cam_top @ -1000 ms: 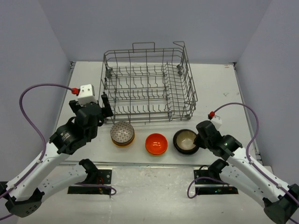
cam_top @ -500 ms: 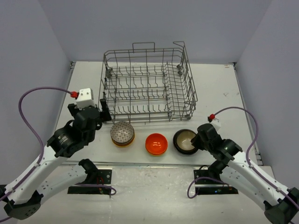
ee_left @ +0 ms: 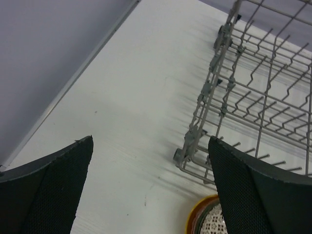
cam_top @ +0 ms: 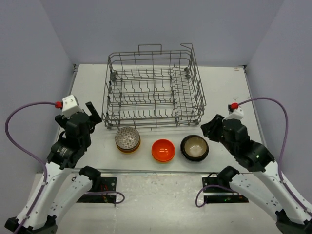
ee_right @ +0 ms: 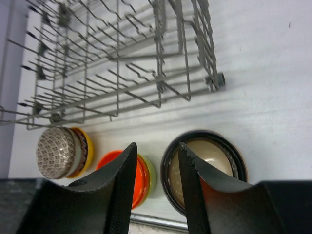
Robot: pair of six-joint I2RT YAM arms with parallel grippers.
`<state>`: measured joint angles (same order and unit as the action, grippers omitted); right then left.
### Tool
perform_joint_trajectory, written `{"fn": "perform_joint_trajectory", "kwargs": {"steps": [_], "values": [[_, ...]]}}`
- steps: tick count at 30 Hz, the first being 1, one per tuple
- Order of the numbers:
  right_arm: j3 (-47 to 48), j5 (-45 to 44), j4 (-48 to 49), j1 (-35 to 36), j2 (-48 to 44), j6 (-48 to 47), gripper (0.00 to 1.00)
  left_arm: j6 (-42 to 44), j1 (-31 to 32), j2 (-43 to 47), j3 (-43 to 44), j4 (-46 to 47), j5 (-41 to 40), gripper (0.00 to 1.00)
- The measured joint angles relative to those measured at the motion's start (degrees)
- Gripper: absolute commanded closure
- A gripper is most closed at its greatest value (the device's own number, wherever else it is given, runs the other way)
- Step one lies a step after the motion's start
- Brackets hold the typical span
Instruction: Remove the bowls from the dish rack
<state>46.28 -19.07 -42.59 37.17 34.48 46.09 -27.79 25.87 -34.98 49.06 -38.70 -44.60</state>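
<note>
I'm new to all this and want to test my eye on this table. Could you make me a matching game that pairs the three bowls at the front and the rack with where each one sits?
Things
1. patterned bowl
2. orange bowl
3. black bowl
4. dish rack

Places
A. middle of the front row
B. behind the row, with no bowls in it
C. left end of the row
D. right end of the row

Pairs: 1-C, 2-A, 3-D, 4-B
</note>
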Motion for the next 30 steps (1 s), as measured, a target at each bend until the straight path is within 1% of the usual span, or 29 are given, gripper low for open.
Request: {"fn": "perform_joint_trajectory", "kwargs": {"steps": [2, 3, 4, 5, 6, 9, 11, 15, 19, 24, 30], "values": [[5.5, -1.3, -0.9, 0.0, 0.4, -3.6, 0.48, 1.0, -7.1, -0.3, -1.0, 2.3, 4.5, 0.0], [8.7, -2.6, -1.6, 0.0, 0.8, -5.2, 0.3, 1.5, -9.6, -0.4, -1.2, 2.8, 6.1, 0.0], [10.9, -3.6, -2.5, 0.0, 1.1, -6.2, 0.19, 1.7, -10.9, -0.6, -1.2, 3.2, 6.8, 0.0], [13.8, -5.5, -4.0, 0.0, 1.6, -7.8, 0.04, 1.9, -12.0, -0.7, -1.2, 3.6, 7.0, 0.0], [16.2, -7.1, -4.9, 0.0, 1.6, -8.9, 0.01, 2.1, -12.5, -0.7, -1.2, 3.6, 7.2, 0.0], [20.4, -11.3, -7.6, 0.0, 0.3, -11.8, 0.01, 3.0, -12.7, 0.2, -1.0, 3.2, 7.3, 0.0], [21.8, -14.0, -8.9, 0.0, -2.3, -14.1, 0.01, 3.5, -12.7, 1.5, -1.0, 3.0, 6.8, 0.0], [22.1, -19.5, -10.9, 0.0, -7.5, -17.8, 0.01, 4.7, -12.7, 7.9, -2.7, 4.2, 6.6, 0.0], [18.3, -23.8, -10.6, 0.0, -10.4, -20.4, 0.01, 6.4, -12.7, 13.8, -5.3, 5.4, 7.0, 0.0], [11.3, -25.4, -9.9, 0.0, -10.3, -21.5, 0.01, 7.2, -12.7, 14.3, -8.0, 7.1, 7.1, 0.0], [7.7, -28.5, -8.2, 0.0, -10.3, -21.4, 0.01, 8.4, -12.7, 16.0, -12.5, 9.7, 8.5, 0.0]]}}
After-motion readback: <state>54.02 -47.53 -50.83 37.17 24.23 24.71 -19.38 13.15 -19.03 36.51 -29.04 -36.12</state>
